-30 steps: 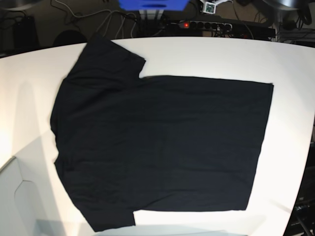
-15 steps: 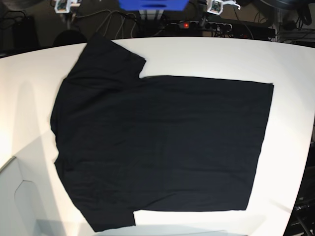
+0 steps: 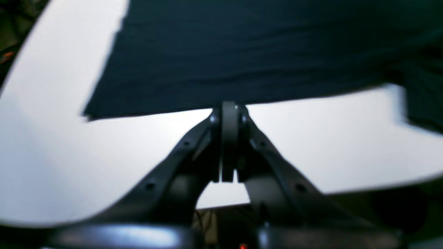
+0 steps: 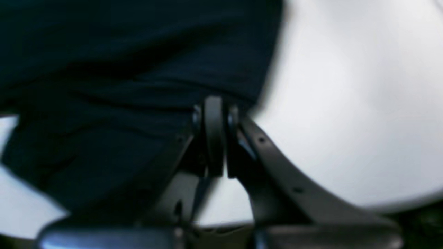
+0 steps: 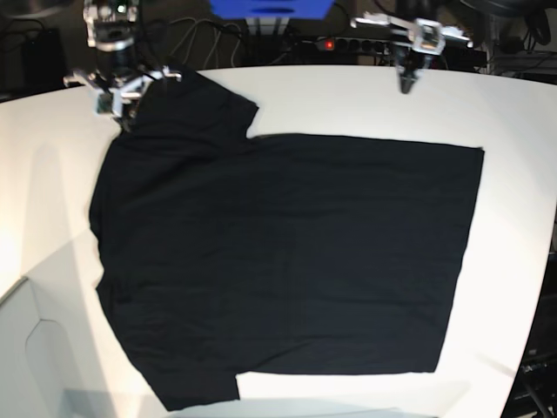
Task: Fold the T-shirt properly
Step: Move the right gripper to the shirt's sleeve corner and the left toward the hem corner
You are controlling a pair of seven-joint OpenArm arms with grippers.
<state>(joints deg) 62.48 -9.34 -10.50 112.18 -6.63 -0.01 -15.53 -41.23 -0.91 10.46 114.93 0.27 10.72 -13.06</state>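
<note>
The black T-shirt [image 5: 287, 252] lies flat on the white table [image 5: 348, 96], sleeves to the left and hem to the right. No print shows. My left gripper [image 5: 406, 85] is shut and empty above the bare table at the far edge, just short of the shirt's far side. In the left wrist view it [image 3: 229, 105] sits at the cloth's edge [image 3: 242, 52]. My right gripper [image 5: 120, 117] is shut and hovers over the far sleeve. In the right wrist view it [image 4: 214, 102] is over the cloth [image 4: 121, 69], which is blurred.
A power strip [image 5: 365, 43], cables and a blue object [image 5: 270, 9] lie behind the table's far edge. The table's right edge [image 5: 535, 261] curves close to the hem. A pale grey panel [image 5: 35, 348] sits at the near left corner.
Both arms have come into the base view from the far edge and moved up. The shirt has not moved.
</note>
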